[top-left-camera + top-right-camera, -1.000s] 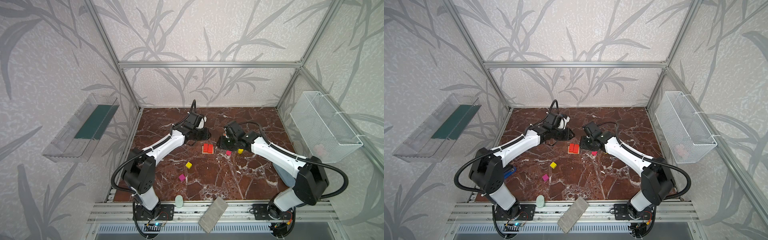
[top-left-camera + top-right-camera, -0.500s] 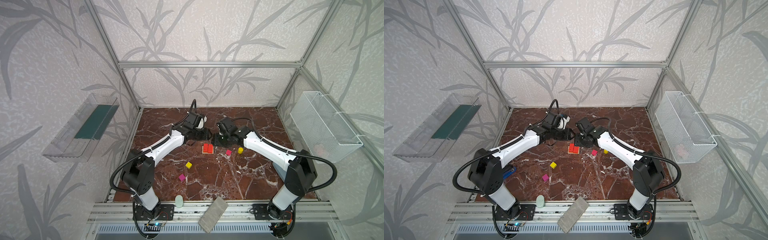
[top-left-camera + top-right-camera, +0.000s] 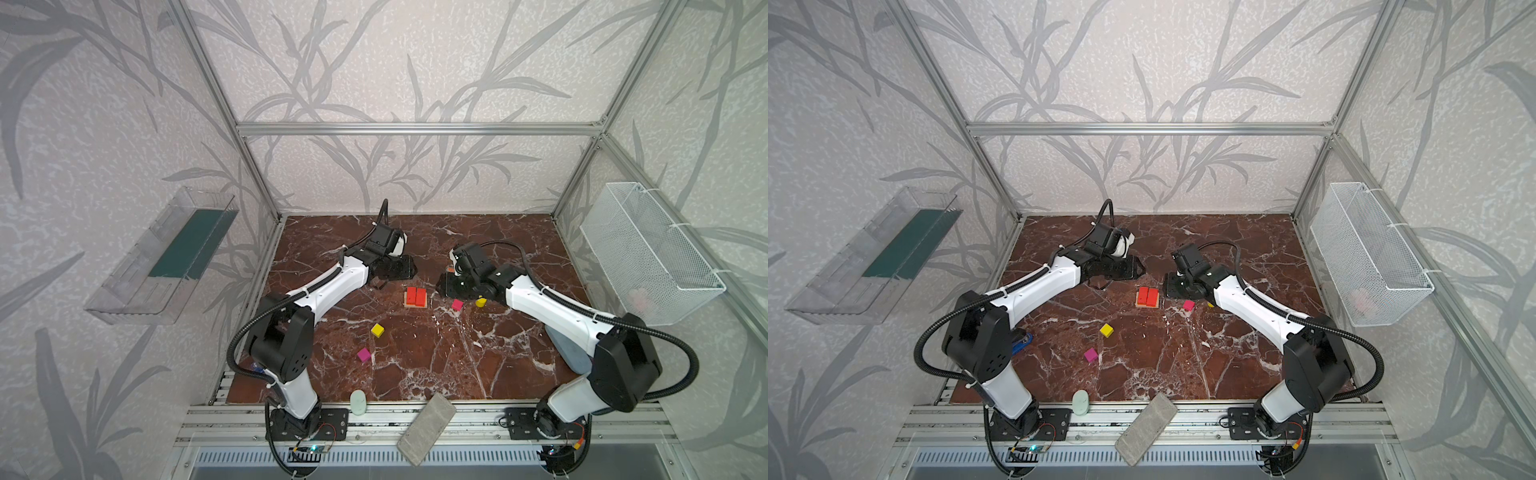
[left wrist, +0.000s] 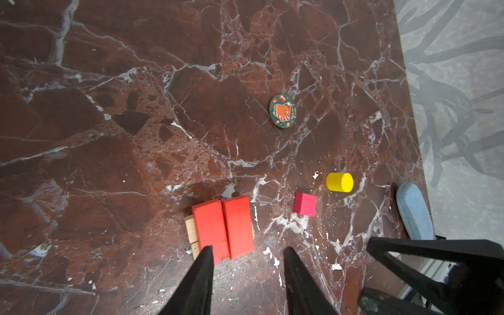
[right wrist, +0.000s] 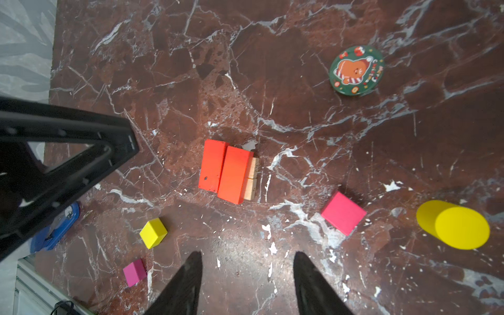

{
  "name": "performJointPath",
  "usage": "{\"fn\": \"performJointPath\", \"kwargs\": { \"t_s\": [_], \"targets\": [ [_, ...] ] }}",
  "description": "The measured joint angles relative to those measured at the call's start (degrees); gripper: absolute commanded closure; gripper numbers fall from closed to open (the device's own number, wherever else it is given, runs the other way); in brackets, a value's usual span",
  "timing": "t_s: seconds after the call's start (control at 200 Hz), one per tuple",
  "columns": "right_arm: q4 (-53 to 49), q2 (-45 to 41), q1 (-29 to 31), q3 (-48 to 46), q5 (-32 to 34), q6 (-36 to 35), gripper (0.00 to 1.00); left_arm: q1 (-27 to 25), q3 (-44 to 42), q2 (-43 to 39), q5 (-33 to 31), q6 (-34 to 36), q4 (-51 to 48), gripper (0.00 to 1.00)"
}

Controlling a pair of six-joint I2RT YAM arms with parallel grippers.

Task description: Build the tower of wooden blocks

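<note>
The tower stands as two red flat blocks (image 3: 416, 296) (image 5: 226, 170) side by side on tan bars (image 4: 191, 233). Loose on the marble lie a magenta cube (image 3: 457, 304) (image 5: 343, 213), a yellow cylinder (image 3: 481, 302) (image 4: 339, 182) standing upright, a yellow cube (image 3: 377, 330) (image 5: 153, 233) and another magenta cube (image 3: 363, 354) (image 5: 134, 272). My left gripper (image 3: 412, 269) (image 4: 248, 249) hovers open and empty just behind the stack on its left. My right gripper (image 3: 443, 286) (image 5: 248, 255) is open and empty, right of the stack beside the near magenta cube.
A round green badge (image 4: 282, 111) (image 5: 356, 70) lies behind the blocks. A blue stapler (image 3: 1019, 340) sits by the left arm's base, a blue-grey oblong (image 3: 569, 349) under the right arm. A grey stone brick (image 3: 427, 428) and pale oval (image 3: 357, 401) rest on the front rail.
My right gripper swung in close to the left one behind the stack, then drew back to the right. Both grippers' jaws stand wider apart than a second ago.
</note>
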Motion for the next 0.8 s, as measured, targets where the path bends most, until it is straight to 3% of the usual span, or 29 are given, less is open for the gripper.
{"fn": "performJointPath", "kwargs": {
  "t_s": [0.225, 0.495, 0.8],
  "targets": [
    [6.9, 5.1, -1.7, 0.0, -4.3, -0.7, 0.46, 1.0, 2.6, 4.5, -1.3, 0.1, -2.9, 0.59],
    [9.9, 15.0, -2.2, 2.1, -8.2, 0.0, 0.52, 2.4, 2.6, 6.4, -1.0, 0.0, -3.1, 0.67],
    [11.7, 17.7, -2.2, 3.1, -9.5, 0.8, 0.55, 3.0, 0.5, 8.4, 1.3, -0.2, -0.5, 0.69]
  ]
}}
